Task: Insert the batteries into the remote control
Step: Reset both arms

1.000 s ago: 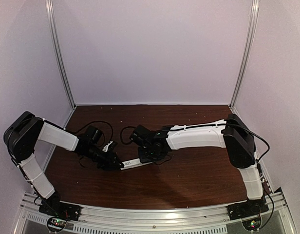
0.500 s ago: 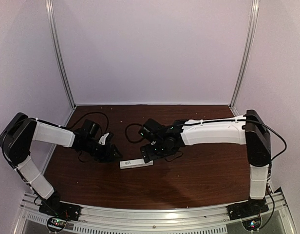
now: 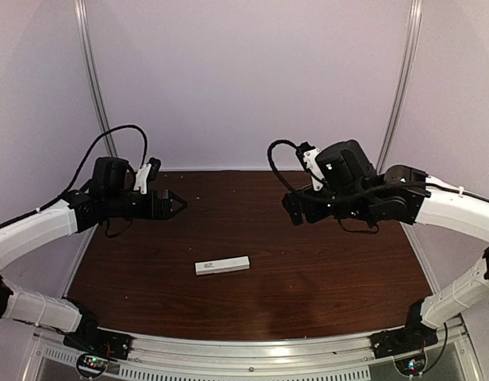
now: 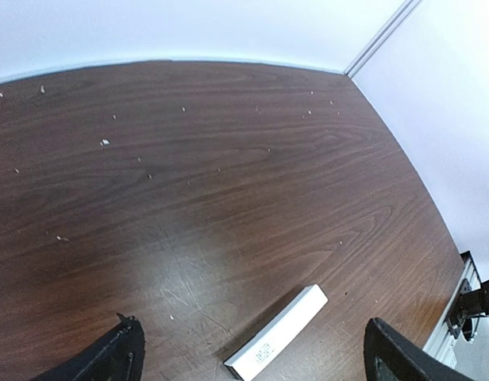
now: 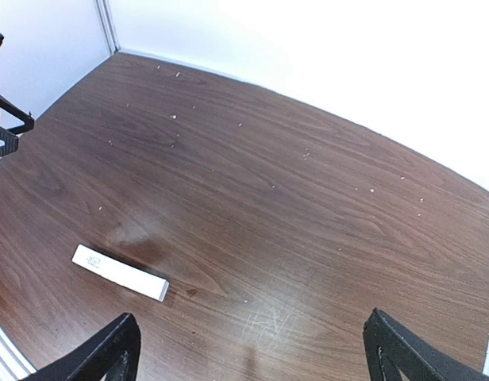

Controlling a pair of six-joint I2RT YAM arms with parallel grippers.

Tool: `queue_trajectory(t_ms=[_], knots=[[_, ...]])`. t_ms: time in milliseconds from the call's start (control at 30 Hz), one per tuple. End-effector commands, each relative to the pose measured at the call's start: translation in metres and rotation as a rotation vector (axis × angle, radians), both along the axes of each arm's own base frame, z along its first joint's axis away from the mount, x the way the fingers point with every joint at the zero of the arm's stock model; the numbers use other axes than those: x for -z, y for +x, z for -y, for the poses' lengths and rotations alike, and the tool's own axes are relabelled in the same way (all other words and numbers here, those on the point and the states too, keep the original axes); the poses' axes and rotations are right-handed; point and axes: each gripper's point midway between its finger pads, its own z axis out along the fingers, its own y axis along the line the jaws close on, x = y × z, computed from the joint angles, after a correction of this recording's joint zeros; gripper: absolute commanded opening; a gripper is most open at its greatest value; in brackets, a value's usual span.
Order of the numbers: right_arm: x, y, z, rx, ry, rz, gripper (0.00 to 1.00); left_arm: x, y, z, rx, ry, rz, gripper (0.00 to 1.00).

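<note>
The remote control (image 3: 222, 265) lies flat at the lower centre of the tabletop (image 3: 324, 270), with a grey mark near its left end too blurred to read and its battery slot not discernible. The left fingers (image 4: 117, 355) and right fingers (image 5: 109, 353) stand wide apart and empty, held above the tabletop at mid-left and mid-right of the overhead frame; each wrist view shows only their dark tips, cut off in the bottom corners
</note>
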Motion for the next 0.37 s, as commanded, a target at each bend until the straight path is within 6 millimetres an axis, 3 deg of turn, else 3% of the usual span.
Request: queue_trajectory(t_ms=[0, 100, 333], knots=[[-0.042, 0.008, 0.028, 0.057, 0.017, 0.188, 1.00, -0.007, 0.008, -0.013, -0.023, 0.091, 0.067, 0.98], [-0.052, 0.010, 0.037, 0.082, 0.004, 0.233, 0.99, -0.013, 0.012, -0.005, 0.004, 0.077, 0.067, 0.98], [-0.044, 0.016, 0.039, 0.085, -0.013, 0.230, 1.00, -0.032, 0.011, -0.007, -0.008, 0.044, 0.131, 0.98]])
